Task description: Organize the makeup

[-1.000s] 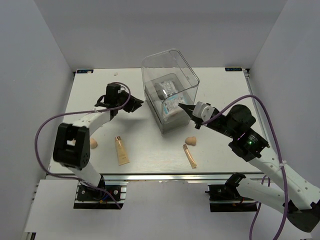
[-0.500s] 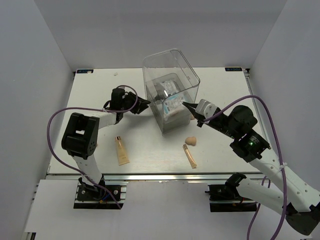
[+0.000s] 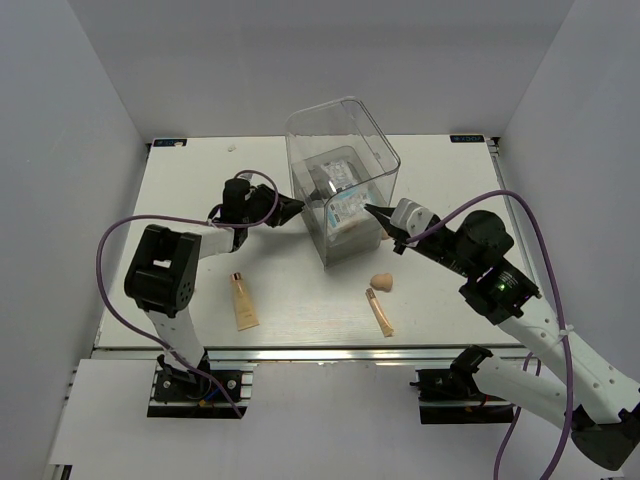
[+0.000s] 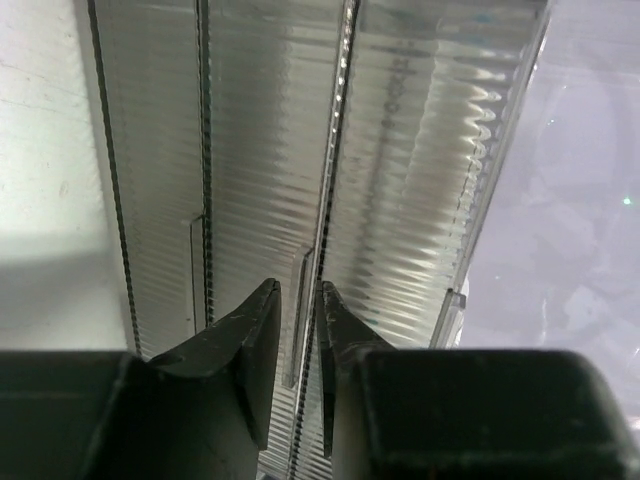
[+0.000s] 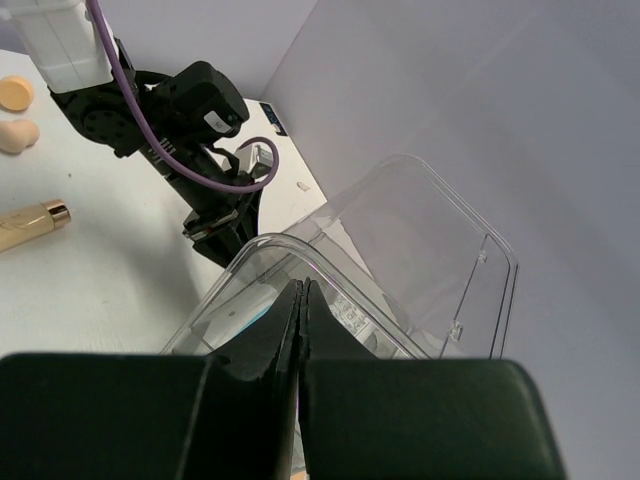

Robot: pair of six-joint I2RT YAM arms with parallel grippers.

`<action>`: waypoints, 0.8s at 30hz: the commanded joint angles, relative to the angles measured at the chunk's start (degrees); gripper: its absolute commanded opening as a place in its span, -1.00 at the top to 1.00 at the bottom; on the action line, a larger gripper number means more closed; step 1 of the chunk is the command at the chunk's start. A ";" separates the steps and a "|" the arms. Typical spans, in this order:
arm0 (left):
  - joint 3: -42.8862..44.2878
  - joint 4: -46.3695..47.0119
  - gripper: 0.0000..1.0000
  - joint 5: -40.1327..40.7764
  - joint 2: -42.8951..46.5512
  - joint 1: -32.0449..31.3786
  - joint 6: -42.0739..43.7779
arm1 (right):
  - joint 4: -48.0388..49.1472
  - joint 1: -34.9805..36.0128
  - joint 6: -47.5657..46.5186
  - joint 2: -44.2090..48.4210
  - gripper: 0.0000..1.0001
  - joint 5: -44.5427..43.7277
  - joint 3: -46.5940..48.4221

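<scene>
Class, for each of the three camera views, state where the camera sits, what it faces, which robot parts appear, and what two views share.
Top external: above and behind, facing down on the white table; both arms show.
Left wrist: faces the ribbed wall of the clear plastic box; left gripper nearly closed.
Right wrist: faces the box rim; right gripper shut, left arm beyond.
Shared: the box appears in all three.

packets (image 3: 345,208) blurred behind clear box (image 3: 375,150) wall
</scene>
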State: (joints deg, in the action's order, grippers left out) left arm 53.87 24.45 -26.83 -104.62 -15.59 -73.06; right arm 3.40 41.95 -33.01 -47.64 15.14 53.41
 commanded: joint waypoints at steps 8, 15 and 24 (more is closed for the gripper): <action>0.01 6.74 0.70 -2.18 -3.49 -0.66 -2.96 | 2.23 -0.29 0.32 -0.70 1.00 -0.11 -0.06; -2.01 10.18 1.00 -1.82 -3.40 -0.84 -4.99 | 2.23 -0.47 0.32 -0.79 1.00 -0.11 -0.32; -7.28 10.97 1.00 -0.59 0.81 0.48 -4.90 | 2.31 -0.47 0.49 -0.44 1.00 -0.55 -1.11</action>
State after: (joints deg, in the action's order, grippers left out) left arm 49.28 36.75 -27.22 -106.91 -15.42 -78.13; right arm 3.57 41.69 -33.10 -48.51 15.11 53.04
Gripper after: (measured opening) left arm 0.091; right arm 0.004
